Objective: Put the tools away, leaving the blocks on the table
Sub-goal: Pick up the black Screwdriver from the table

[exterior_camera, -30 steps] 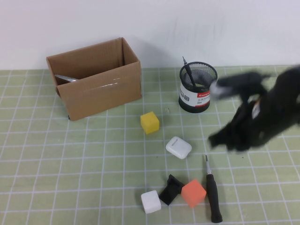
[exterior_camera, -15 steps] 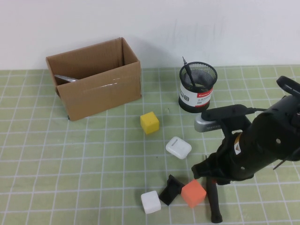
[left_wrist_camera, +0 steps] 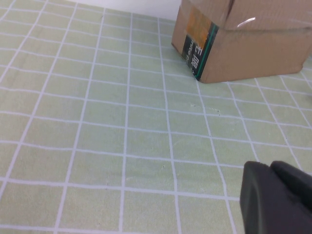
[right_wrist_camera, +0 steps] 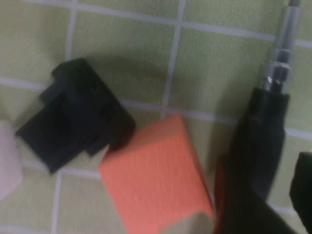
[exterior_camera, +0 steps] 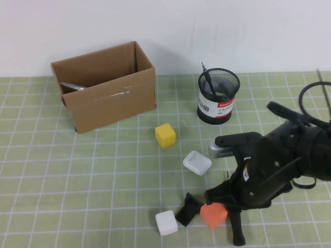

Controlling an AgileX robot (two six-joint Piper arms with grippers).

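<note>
A: Where is the right gripper [exterior_camera: 227,199] sitting, and what are its fingers doing?

B: It is hanging low over the thick black-handled screwdriver [exterior_camera: 236,230], just beside the orange block [exterior_camera: 213,214]. Its fingers are partly apart.

A: What is lying around that orange block?

B: The screwdriver is lying right beside it, its silver metal shaft [right_wrist_camera: 284,41] showing in the right wrist view. A black wedge piece [exterior_camera: 188,208] is touching the block's other side, and the white block [exterior_camera: 166,222] is sitting just past the wedge. All the cubes are showing softened edges.

A: Farther out from it?

B: A white rounded glossy case [exterior_camera: 197,162] is lying near the block, the yellow block [exterior_camera: 165,135] beyond that. A black mesh pen cup [exterior_camera: 218,96] is standing well apart, carrying a red-and-white label too small to read and holding the thin black driver [exterior_camera: 208,80]. The cardboard box [exterior_camera: 104,93], taped along its front, is standing farthest off, something silvery [exterior_camera: 72,86] showing inside.

A: And the left gripper [left_wrist_camera: 278,200]?

B: It is hovering above the pale green gridded mat [left_wrist_camera: 122,126], the box [left_wrist_camera: 243,36] ahead of it; it is closed on nothing.
</note>
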